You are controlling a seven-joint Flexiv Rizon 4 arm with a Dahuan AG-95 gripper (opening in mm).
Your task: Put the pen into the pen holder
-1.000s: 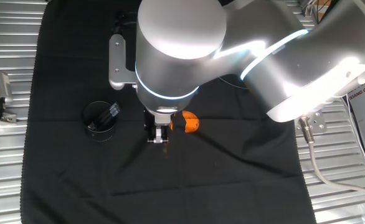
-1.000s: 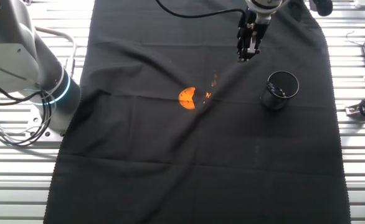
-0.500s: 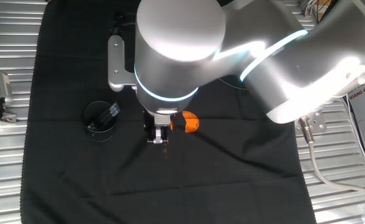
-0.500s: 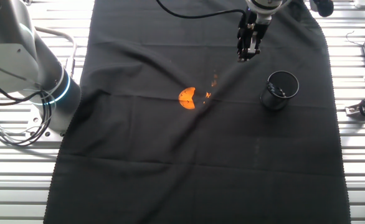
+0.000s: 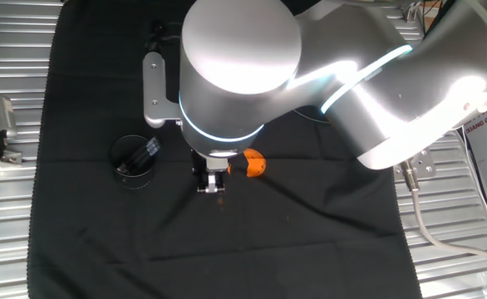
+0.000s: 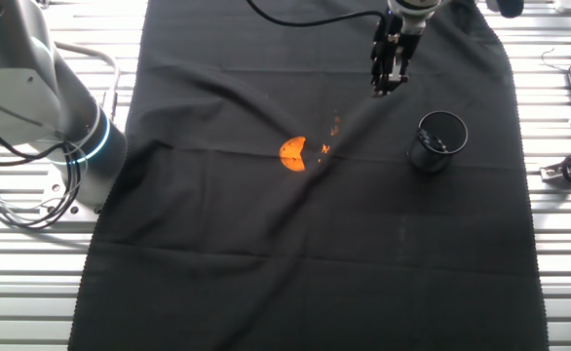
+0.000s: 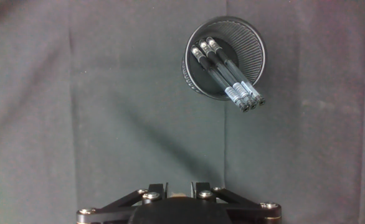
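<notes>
The pen holder (image 7: 252, 38), a short round black mesh cup, stands on the black cloth. It also shows in one fixed view (image 5: 131, 170) and in the other fixed view (image 6: 438, 144). Three slender dark pens (image 7: 229, 70) with silvery ends lean inside it, their tips sticking out over the rim. They show as a dark bundle in one fixed view (image 5: 150, 148). My gripper (image 7: 178, 185) is apart from the cup, raised above the cloth, open and empty. It also shows in both fixed views (image 5: 213, 181) (image 6: 389, 76).
A small orange object (image 5: 256, 163) lies on the cloth beside my gripper; it also shows in the other fixed view (image 6: 292, 153). The black cloth (image 6: 266, 253) covers the slatted metal table. The large arm body (image 5: 243, 75) hides much of the cloth's middle.
</notes>
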